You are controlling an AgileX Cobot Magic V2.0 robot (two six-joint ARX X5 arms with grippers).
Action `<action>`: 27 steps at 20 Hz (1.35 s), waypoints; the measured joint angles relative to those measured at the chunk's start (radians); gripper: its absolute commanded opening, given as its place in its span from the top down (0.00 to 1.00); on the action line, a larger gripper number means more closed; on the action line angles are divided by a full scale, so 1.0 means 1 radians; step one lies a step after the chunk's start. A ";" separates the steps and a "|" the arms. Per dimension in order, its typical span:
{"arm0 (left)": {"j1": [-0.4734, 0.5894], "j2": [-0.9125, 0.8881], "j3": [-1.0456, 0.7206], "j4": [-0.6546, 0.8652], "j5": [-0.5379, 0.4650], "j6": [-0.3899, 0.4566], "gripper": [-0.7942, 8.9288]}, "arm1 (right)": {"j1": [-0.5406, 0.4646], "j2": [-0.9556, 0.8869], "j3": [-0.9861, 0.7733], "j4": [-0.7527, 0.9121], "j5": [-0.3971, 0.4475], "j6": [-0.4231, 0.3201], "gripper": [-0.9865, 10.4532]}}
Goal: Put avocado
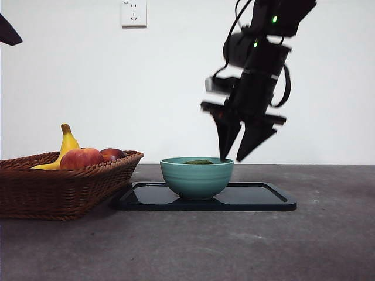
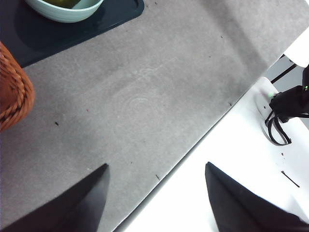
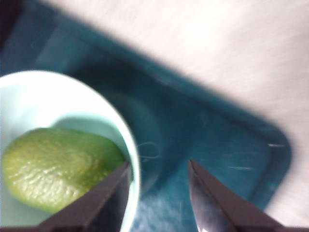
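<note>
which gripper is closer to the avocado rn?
Right. The right gripper hangs open just above the bowl's rim, beside the avocado lying inside. The left gripper is open too, well away over bare table near its edge.

The arm (image 1: 258, 76) is black and boxy, with green lights, looped black cables, and a pointed two-fingered pincer (image 1: 240, 137).
</note>
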 measured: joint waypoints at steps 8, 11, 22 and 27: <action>0.000 0.000 0.000 -0.001 0.000 0.000 0.60 | -0.008 -0.336 0.022 -0.174 -0.005 0.000 0.74; 0.000 0.000 0.000 0.000 0.000 0.000 0.60 | 0.001 -0.472 -0.004 -0.202 -0.031 0.000 0.74; 0.000 0.000 0.000 0.000 0.000 0.000 0.60 | 0.164 -1.095 -0.603 -0.110 -0.186 0.016 0.74; 0.000 0.000 0.000 0.000 0.000 0.000 0.60 | 0.242 -1.221 -0.761 -0.113 -0.187 0.036 0.74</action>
